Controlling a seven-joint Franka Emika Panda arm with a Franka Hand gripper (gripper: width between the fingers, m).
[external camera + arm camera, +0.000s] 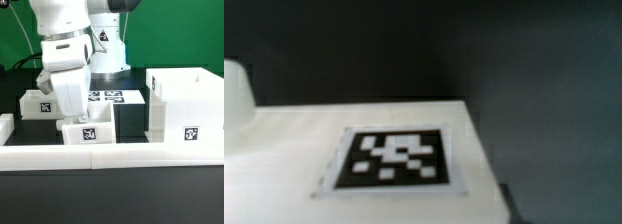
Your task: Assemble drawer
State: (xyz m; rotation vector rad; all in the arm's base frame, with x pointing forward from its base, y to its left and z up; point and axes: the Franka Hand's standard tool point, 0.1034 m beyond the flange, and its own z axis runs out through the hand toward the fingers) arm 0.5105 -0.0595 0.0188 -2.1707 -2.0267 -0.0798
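The large open-fronted shell (185, 98) stands at the exterior view's right, with a tag low on its front. One small tray (36, 103) sits at the left. A second tray (88, 131) sits in front of the middle, with its tag facing the camera. My gripper (76, 116) is down at this second tray's left part, gripping it. The wrist view shows a white tagged drawer face (397, 158) close up and a rounded white piece (233, 95). No fingers show there.
The marker board (112, 97) lies flat behind the trays. The long low white border wall (120, 156) runs along the front. A small white block (5, 126) sits at the far left. The table is dark, with a green backdrop behind it.
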